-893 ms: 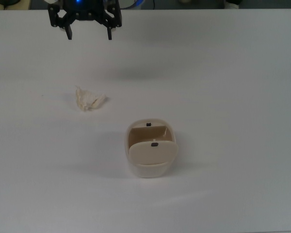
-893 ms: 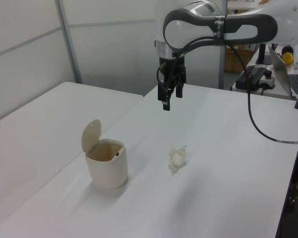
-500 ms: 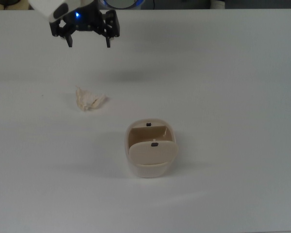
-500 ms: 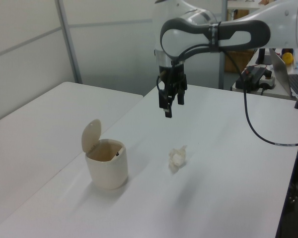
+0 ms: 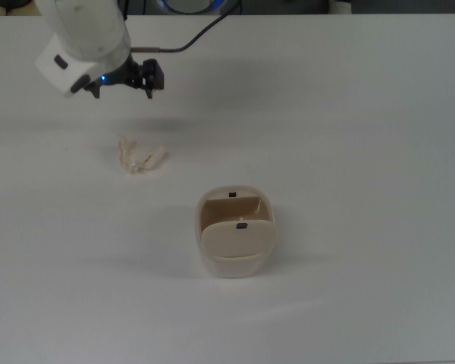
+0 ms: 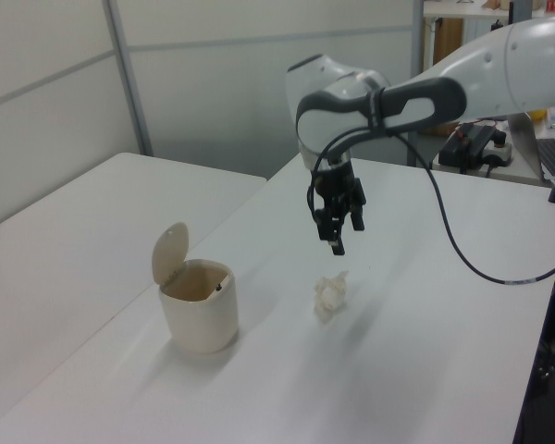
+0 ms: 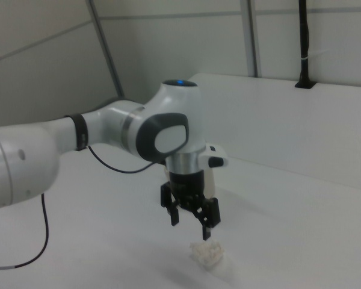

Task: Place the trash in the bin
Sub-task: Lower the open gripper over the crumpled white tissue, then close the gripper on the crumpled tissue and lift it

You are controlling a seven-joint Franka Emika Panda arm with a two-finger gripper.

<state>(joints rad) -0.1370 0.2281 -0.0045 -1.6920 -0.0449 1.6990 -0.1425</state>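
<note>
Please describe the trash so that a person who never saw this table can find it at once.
On the white table, find the beige bin with its flap lid up. In the top view, the trash lies to its upper left, just below the open claw. It is the only crumpled, cream-white wad.

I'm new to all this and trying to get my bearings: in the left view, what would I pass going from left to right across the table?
The bin with its lid up, then the trash, then the robot's hand above it.
</note>
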